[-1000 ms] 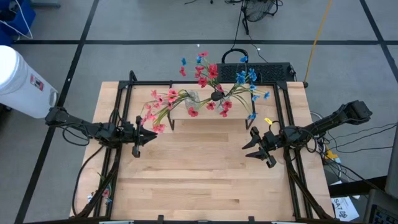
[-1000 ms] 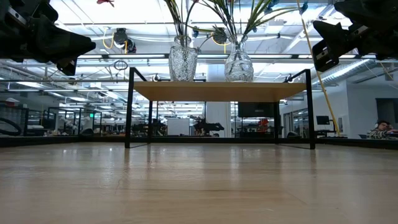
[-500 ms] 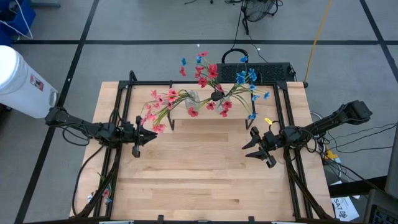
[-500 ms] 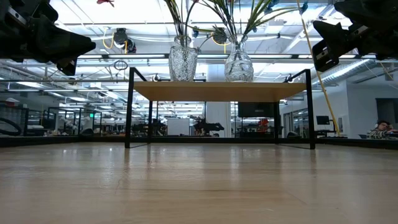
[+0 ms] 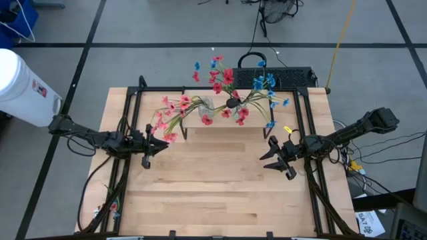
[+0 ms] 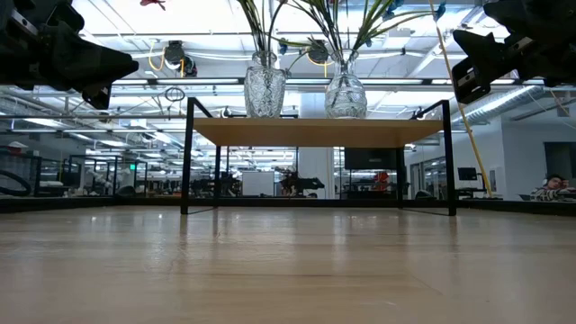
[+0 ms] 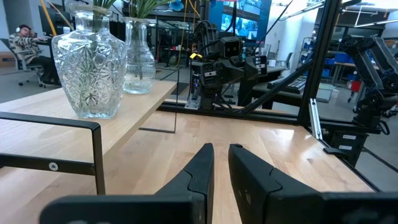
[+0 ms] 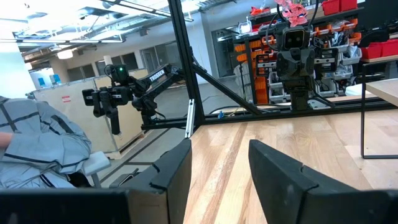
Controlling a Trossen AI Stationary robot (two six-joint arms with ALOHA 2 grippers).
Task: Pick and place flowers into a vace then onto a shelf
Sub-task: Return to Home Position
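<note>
The flowers stand in two cut-glass vases (image 6: 265, 85) (image 6: 345, 90) on the shelf (image 6: 315, 132) at the table's far side. In the high view, pink blossoms (image 5: 170, 115) spread left, red blossoms (image 5: 222, 80) sit in the middle and blue blossoms (image 5: 265, 83) spread right. The stems go down into the vase necks. My left gripper (image 5: 163, 143) hovers off the shelf's near left corner, shut and holding nothing. My right gripper (image 5: 268, 153) hovers off the shelf's near right corner, open and empty. The left wrist view shows both vases (image 7: 90, 62) (image 7: 138, 56) on the shelf board (image 7: 93, 127).
A black frame (image 5: 127, 127) runs along the table's left, right and far sides. A small red-tipped sprig (image 5: 112, 203) lies by the near left frame rail. Bare wood (image 5: 213, 187) spreads between the arms and the near edge. A person's grey sleeve (image 8: 37, 152) shows beyond the table.
</note>
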